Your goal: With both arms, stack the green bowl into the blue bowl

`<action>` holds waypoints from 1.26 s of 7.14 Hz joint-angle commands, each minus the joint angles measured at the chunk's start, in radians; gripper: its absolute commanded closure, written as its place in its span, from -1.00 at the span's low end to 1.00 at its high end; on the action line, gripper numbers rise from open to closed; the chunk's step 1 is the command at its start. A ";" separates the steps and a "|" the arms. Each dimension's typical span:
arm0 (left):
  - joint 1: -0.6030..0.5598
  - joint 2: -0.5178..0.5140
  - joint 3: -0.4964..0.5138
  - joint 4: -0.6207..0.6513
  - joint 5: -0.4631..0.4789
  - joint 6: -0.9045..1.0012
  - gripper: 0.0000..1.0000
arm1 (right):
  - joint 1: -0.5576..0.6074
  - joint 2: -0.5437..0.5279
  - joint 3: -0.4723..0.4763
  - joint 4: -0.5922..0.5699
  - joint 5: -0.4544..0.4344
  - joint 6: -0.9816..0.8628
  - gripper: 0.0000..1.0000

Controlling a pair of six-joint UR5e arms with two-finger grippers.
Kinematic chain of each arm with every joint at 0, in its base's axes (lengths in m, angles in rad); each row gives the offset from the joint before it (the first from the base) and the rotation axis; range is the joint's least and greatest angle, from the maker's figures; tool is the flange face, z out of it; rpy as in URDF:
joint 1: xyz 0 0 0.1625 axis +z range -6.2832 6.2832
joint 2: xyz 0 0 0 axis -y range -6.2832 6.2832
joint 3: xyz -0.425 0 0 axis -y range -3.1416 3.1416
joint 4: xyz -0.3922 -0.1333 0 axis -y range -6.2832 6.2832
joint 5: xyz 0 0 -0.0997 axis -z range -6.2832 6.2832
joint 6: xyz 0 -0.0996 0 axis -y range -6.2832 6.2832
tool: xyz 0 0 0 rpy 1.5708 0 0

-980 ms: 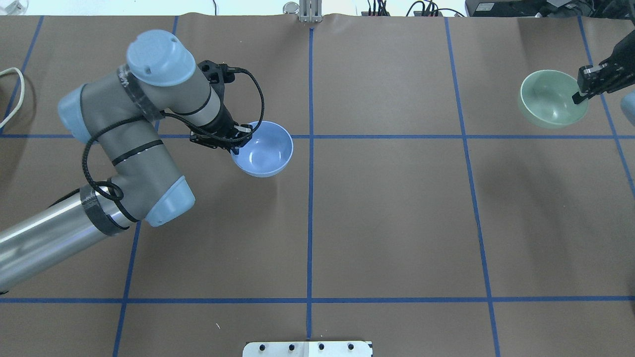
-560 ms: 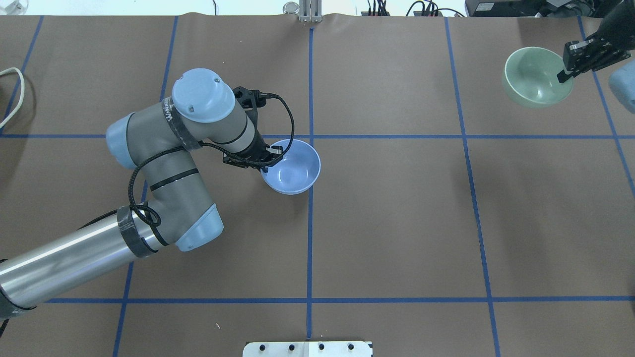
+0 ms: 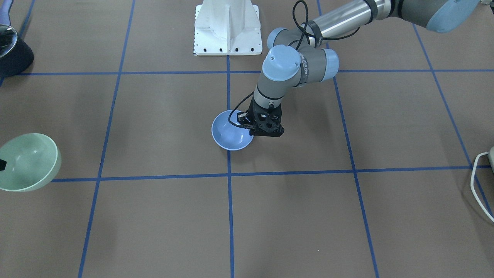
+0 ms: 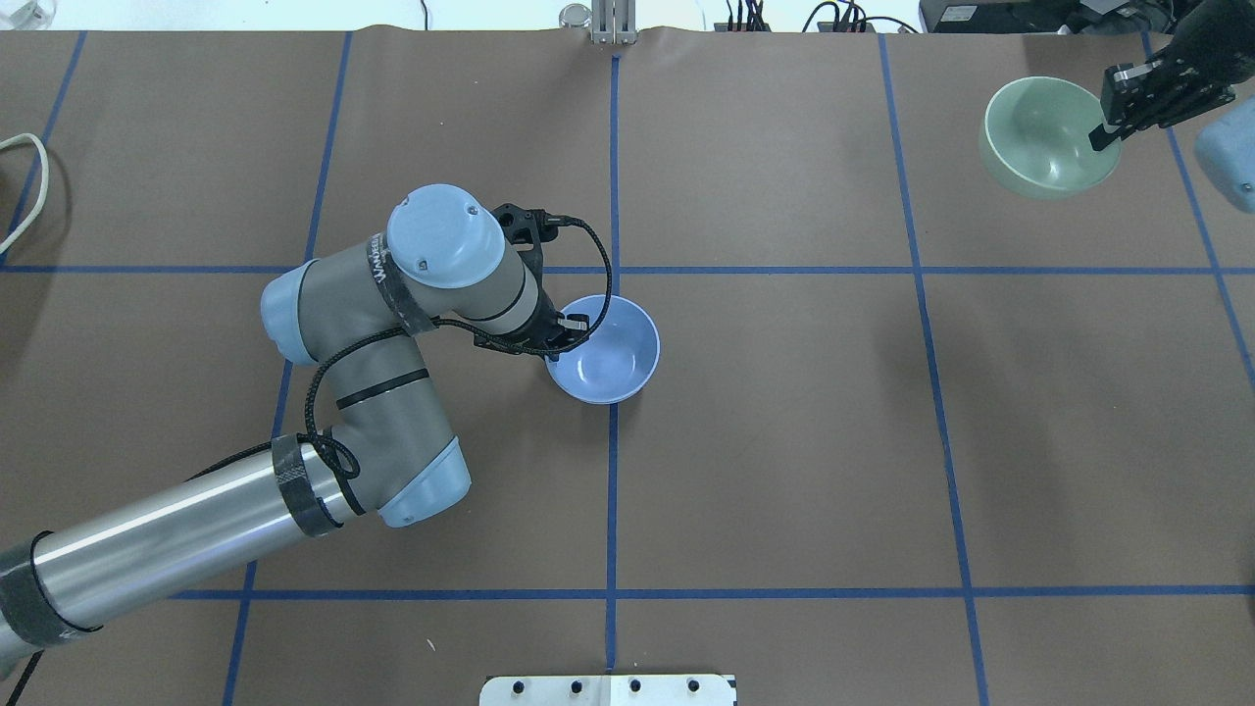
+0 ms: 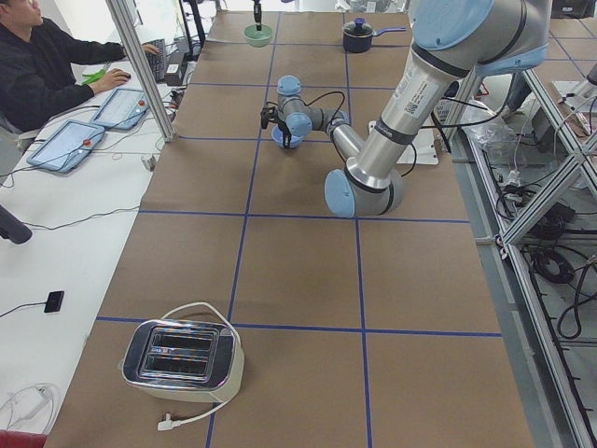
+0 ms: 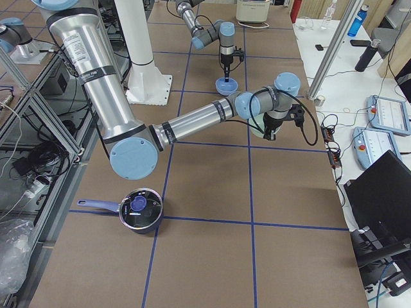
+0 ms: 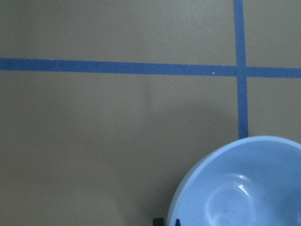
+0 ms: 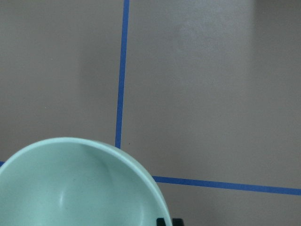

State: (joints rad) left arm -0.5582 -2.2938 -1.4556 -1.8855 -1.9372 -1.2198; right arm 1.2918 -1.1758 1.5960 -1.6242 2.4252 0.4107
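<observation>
The blue bowl [image 4: 608,355] sits upright on the centre tape line, at or just above the table; it also shows in the front view [image 3: 229,133] and the left wrist view [image 7: 244,188]. My left gripper [image 4: 561,343] is shut on its left rim, also seen in the front view [image 3: 251,129]. The green bowl [image 4: 1039,142] is held tilted above the far right of the table and shows in the front view [image 3: 27,162] and the right wrist view [image 8: 75,188]. My right gripper [image 4: 1103,135] is shut on its right rim.
A white pedestal base [image 3: 227,27] stands at the robot's side of the table. A dark lidded pot [image 6: 141,212] stands near the right end. A toaster [image 5: 182,355] and a white cable [image 4: 25,186] lie at the left end. An operator [image 5: 47,65] sits beside the table.
My left arm has carried the blue bowl rightward and nearer, onto the centre line. My right gripper has carried the green bowl a little left and farther back.
</observation>
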 commanded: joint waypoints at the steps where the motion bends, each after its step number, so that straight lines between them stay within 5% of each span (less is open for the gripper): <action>1: 0.006 -0.003 0.006 -0.017 0.004 -0.001 1.00 | 0.000 -0.001 -0.001 0.000 0.000 0.002 1.00; 2: 0.006 0.000 0.004 -0.044 0.004 0.003 0.99 | 0.000 0.001 -0.001 0.000 0.000 0.002 1.00; 3: 0.004 0.005 0.004 -0.075 0.003 0.005 -0.83 | 0.000 0.005 -0.001 0.000 0.000 0.002 1.00; 6: -0.026 0.023 -0.041 -0.076 -0.012 0.009 -0.96 | -0.020 0.057 0.018 0.000 0.011 0.130 1.00; 9: -0.281 0.211 -0.152 -0.070 -0.259 0.262 -0.96 | -0.200 0.114 0.132 0.009 -0.049 0.465 1.00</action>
State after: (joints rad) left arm -0.7334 -2.1636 -1.5655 -1.9567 -2.1033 -1.0748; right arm 1.1745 -1.0864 1.6797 -1.6207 2.4139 0.7272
